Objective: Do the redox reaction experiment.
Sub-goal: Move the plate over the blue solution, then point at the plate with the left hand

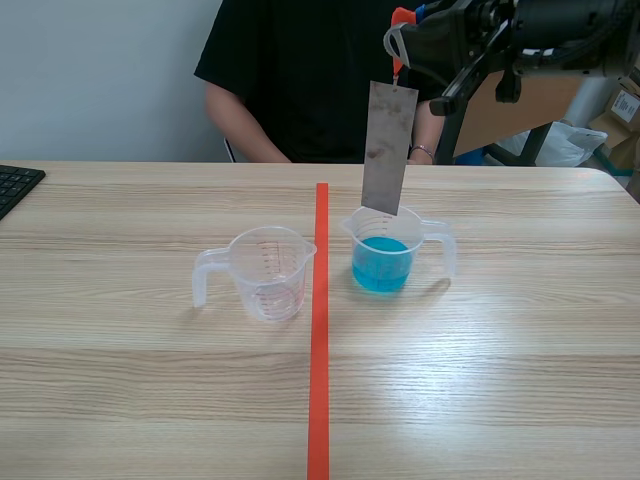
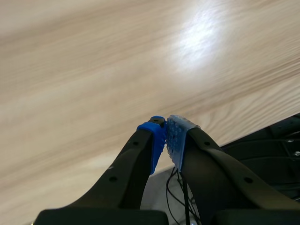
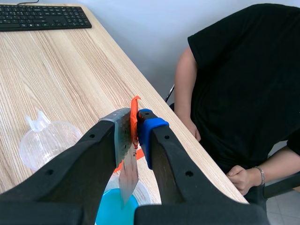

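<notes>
**Student:** What is the right hand (image 1: 400, 47) doing here?

**Tutor:** It is clamping an orange tab at the top end of a grey metal strip (image 1: 388, 150), with its fingers closed on the tab (image 3: 135, 107). The strip is hanging straight below the hand. Its lower edge is sitting at about the rim of the measuring cup of blue liquid (image 1: 412, 232). The views are not showing clearly whether the edge is touching the liquid.

**Student:** Which way is the strip pointing?

**Tutor:** Its long axis is running vertically, from the hand down toward the cup. One broad face is turning toward the robot.

**Student:** How is it likely to handle?

**Tutor:** It is looking like a thin, stiff, light sheet with smooth faces, so it is probably prone to slipping. Pinching the orange tab above the strip is therefore the sensible hold, and it is leaving the lower length free for dipping. The cup is looking like light plastic, so a sideways knock from the strip is a tipping risk.

**Student:** And everything else?

**Tutor:** The left hand (image 2: 166, 136) is hovering over the worktop (image 1: 150, 380) near its edge, with its pads pressed together on nothing. An empty measuring cup (image 1: 268, 272) is standing below and to one side of the right hand, across the tape line. A person (image 1: 300, 70) is sitting beyond the right hand.
</notes>
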